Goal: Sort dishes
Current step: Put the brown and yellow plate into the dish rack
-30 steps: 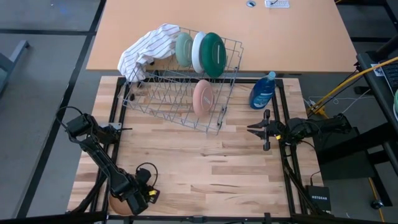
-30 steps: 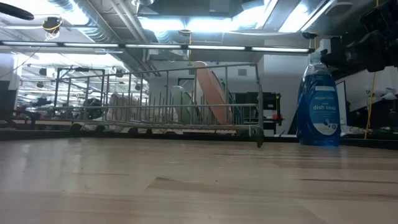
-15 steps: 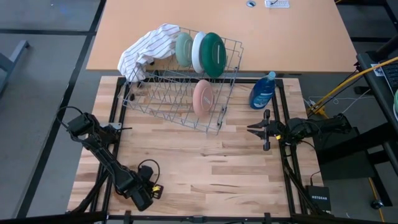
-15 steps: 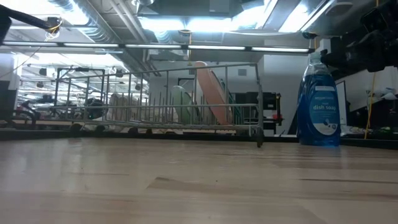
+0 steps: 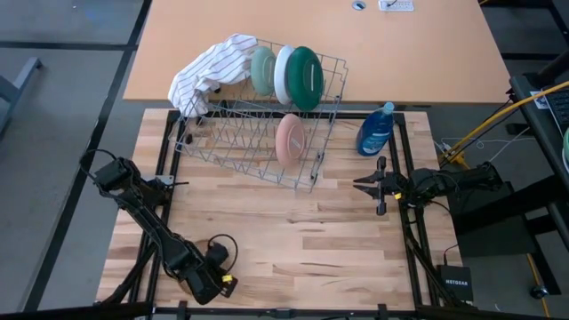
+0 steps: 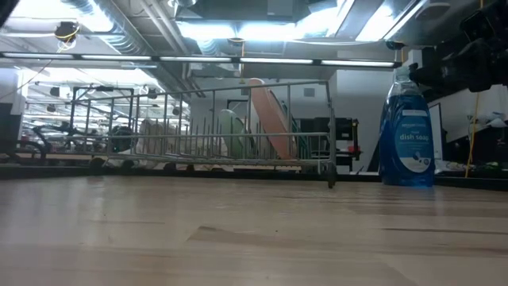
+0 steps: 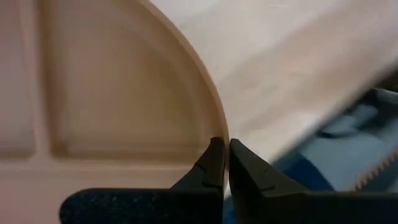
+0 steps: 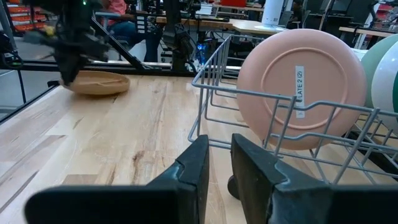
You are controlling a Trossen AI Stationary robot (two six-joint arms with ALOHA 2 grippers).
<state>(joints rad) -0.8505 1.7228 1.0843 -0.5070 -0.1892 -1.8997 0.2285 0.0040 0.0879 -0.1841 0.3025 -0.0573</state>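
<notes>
Left gripper (image 5: 216, 283), at the worktop's (image 5: 293, 231) 7 o'clock corner, is clamped on the tan-brown plate's (image 7: 118, 93) rim. Right gripper (image 5: 363, 185), nearly closed and empty, is parked at 3 o'clock. Pink plate (image 5: 290, 140) is racked at 12 o'clock.

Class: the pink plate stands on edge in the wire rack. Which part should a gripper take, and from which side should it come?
Take the pink plate by its top rim, coming from above. It stands on edge between the dish rack's wires, so only the upper rim is free; wires probably bar the lower rim. The right gripper looks nearest.
</notes>
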